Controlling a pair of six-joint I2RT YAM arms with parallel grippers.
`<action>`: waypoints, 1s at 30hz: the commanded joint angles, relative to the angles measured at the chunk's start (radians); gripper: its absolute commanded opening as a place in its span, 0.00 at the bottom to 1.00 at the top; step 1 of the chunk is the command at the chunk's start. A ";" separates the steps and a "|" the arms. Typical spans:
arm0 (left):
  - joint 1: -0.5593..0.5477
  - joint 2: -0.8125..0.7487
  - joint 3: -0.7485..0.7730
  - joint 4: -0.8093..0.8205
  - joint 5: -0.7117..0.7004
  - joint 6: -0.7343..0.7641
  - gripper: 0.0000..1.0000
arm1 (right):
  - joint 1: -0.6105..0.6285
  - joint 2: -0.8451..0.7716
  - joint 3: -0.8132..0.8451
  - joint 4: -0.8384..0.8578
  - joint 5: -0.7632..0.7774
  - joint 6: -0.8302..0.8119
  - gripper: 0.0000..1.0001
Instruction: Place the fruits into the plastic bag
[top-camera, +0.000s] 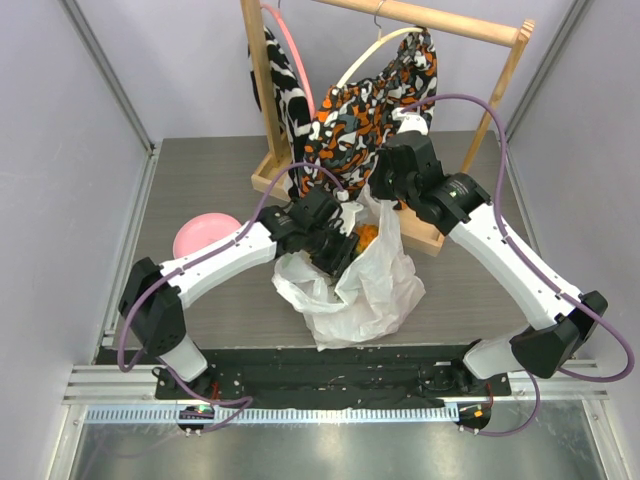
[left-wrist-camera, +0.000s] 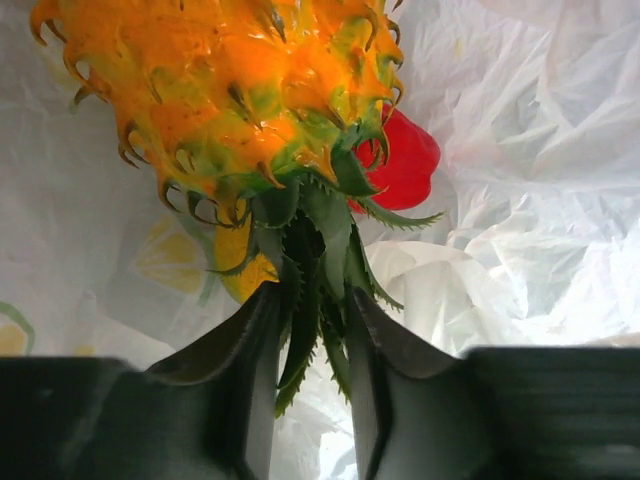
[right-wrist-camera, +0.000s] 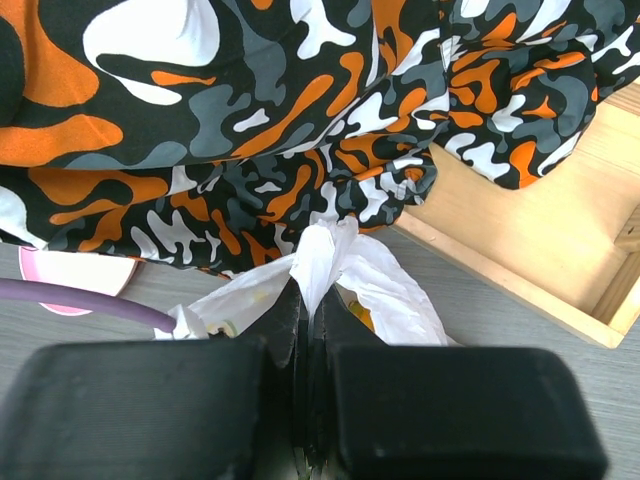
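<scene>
My left gripper (left-wrist-camera: 312, 290) is opening around the green crown of the orange pineapple (left-wrist-camera: 250, 90) inside the translucent white plastic bag (left-wrist-camera: 530, 200). A shiny red fruit (left-wrist-camera: 405, 160) and a yellow-orange round fruit (left-wrist-camera: 240, 265) lie in the bag behind the pineapple. In the top view the left gripper (top-camera: 330, 245) sits in the bag's mouth, and the bag (top-camera: 365, 290) slumps on the table. My right gripper (right-wrist-camera: 308, 290) is shut on a bunched handle of the bag (right-wrist-camera: 330, 250) and holds it up; it also shows in the top view (top-camera: 385, 190).
A wooden rack (top-camera: 400, 15) with its base tray (right-wrist-camera: 530, 240) stands behind the bag, draped with orange-black-white patterned cloth (right-wrist-camera: 250, 120). A round pink plate (top-camera: 205, 235) lies to the left of the bag. A purple cable (right-wrist-camera: 70, 295) crosses the right wrist view.
</scene>
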 joint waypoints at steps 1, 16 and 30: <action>-0.004 -0.033 -0.005 0.034 -0.017 -0.032 0.46 | -0.002 -0.053 -0.007 0.041 0.009 0.010 0.02; -0.004 -0.121 0.046 0.080 -0.197 -0.120 0.97 | -0.002 -0.063 -0.017 0.041 0.021 0.012 0.02; 0.021 -0.490 -0.071 -0.029 -0.774 -0.443 1.00 | -0.002 -0.053 -0.008 0.040 0.018 0.010 0.02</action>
